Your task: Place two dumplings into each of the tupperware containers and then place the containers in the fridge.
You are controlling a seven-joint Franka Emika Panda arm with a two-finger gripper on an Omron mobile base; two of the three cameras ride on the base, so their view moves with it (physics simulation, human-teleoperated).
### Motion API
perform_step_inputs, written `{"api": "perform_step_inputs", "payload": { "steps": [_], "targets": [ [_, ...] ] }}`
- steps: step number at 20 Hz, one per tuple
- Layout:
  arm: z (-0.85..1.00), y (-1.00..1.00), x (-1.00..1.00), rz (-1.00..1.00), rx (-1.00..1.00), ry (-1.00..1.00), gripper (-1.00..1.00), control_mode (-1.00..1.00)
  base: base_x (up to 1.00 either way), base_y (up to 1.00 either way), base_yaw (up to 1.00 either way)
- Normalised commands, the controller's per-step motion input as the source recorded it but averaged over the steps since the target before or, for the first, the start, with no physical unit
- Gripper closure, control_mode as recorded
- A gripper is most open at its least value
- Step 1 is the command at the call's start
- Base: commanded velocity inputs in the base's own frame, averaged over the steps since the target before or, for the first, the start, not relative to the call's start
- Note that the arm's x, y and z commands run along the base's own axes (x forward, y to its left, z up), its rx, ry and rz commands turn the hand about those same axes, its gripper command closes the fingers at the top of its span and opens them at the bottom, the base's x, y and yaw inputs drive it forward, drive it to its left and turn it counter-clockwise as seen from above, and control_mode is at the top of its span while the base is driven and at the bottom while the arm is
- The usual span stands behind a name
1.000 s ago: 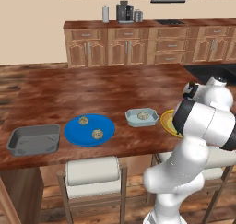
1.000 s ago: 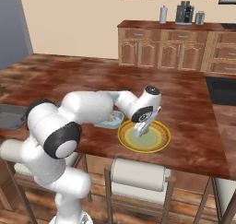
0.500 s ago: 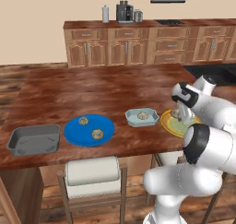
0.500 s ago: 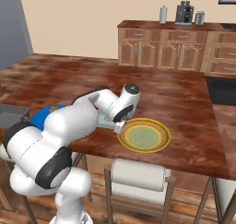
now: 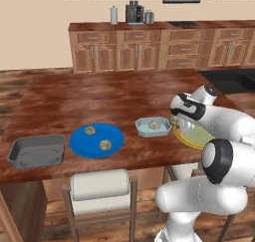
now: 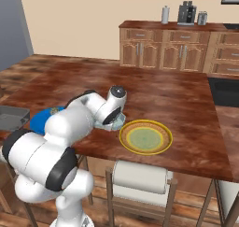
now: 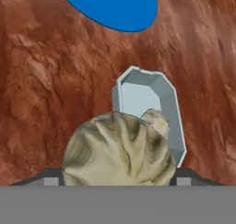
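Tan and bumpy, a dumpling (image 7: 120, 149) sits pinched in your gripper (image 5: 177, 121) beside the pale blue container (image 5: 153, 127), which already shows one dumpling (image 5: 155, 125) inside. You're on the step of loading the second one: ease over the tub and let go. Two more dumplings (image 5: 90, 131) wait on the blue plate (image 5: 115, 142); the grey container (image 5: 37, 151) holds none.

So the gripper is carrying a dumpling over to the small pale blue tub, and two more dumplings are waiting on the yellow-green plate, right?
Nearly. The two waiting dumplings lie on the round blue plate, as the left base view shows. The yellow-green plate holds none.
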Motion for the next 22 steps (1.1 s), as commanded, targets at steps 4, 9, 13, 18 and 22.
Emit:
{"api": "perform_step_inputs", "payload": {
  "steps": [4,9,13,18,22],
  "targets": [
    [0.02,0.09,0.62,-0.01,-0.02,0.10,1.00,-1.00,0.00,0.00,0.00],
    [0.00,0.27,0.04,-0.02,-0.04,0.00,1.00,-1.00,0.00,0.00,0.00],
    [-0.17,0.47,-0.14,0.10,-0.10,0.00,1.00,-1.00,0.00,0.00,0.00],
    [-0.43,0.37,0.07,0.07,-0.11,0.00,1.00,-1.00,0.00,0.00,0.00],
    [-0.39,0.17,0.38,0.05,-0.07,0.00,1.00,-1.00,0.00,0.00,0.00]
  ]
}}
